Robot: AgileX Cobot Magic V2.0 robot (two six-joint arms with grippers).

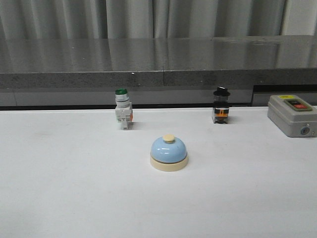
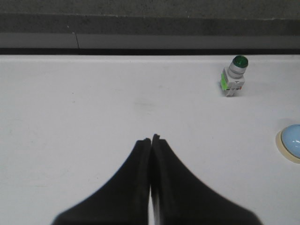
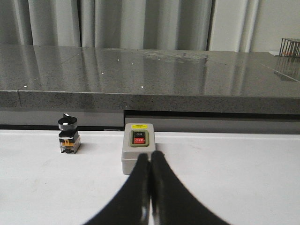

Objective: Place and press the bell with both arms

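A flat white table (image 1: 74,198) is seen from the front, backed by a long polished dark-grey stone ledge (image 1: 148,59) with pale grey pleated curtains (image 1: 99,17) hanging behind it. Reflections are carried on the ledge's glossy top.

Near the middle of the table a small light-blue dome-shaped desk bell (image 1: 169,153) is set upright on its cream round base, with a cream button on top. It stands alone, touched by nothing. Behind it and to the left, a white push-button switch with a green cap (image 1: 123,115) is placed near the table's far edge; behind and to the right, a small black-knobbed switch with an orange band (image 1: 221,105) is placed. At the far right edge a grey box with a red button (image 1: 293,115) is found.

Neither arm is visible from the front. In the wrist views, the left gripper (image 2: 151,139) and the right gripper (image 3: 150,154) are each shown with black fingers pressed together, nothing held between them. The bell's edge is caught at the side of the left wrist view.
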